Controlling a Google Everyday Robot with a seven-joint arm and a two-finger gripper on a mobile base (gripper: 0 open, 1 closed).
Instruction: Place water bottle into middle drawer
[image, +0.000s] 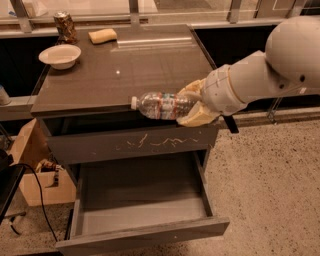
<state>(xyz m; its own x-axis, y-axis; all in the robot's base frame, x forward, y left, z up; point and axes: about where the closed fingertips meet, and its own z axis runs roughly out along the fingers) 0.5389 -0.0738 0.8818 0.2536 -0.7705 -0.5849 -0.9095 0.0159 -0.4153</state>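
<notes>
One small clear plastic water bottle (160, 105), white-capped, held.
Beige two-finger gripper (194, 106) is clamping its base, holding it sideways at the front edge of the cabinet (125, 70), above the wide grey middle drawer (145, 234) standing open to receive it.

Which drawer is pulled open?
The middle drawer, plain-fronted, below the shut scratched drawer front. The tool holds the water bottle sideways above them.
</notes>
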